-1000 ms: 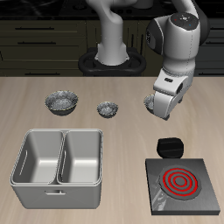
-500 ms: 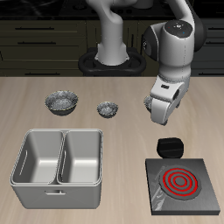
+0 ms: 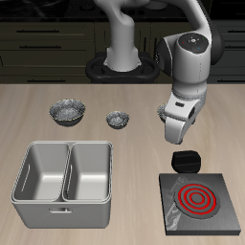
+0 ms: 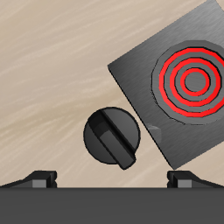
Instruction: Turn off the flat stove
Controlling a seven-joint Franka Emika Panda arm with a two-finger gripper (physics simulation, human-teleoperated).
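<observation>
While your gripper hangs above the counter, you can see its two fingertips set wide apart in the wrist view, released and grasping nothing. One stove lies flat at the counter's front edge, near the corner on the side where your arm is reaching. Its burner shows concentric rings glowing red, so it is lit. One black knob sits at the stove's back edge, the edge farther from the counter's front. In the wrist view you look down on that knob: a round black disc with a raised bar across it, just off the middle of the stove's edge, lying between your two fingertips but well below them. Your gripper is apart from the knob, farther back over the counter.

Count the rest: one metal tray with two basins stands near the front edge, across from the stove. Three small crinkled bowls lie in a row farther back: one above the tray, one near the counter's middle, and a third partly hidden behind your gripper. You cannot tell whether any bowl holds something
</observation>
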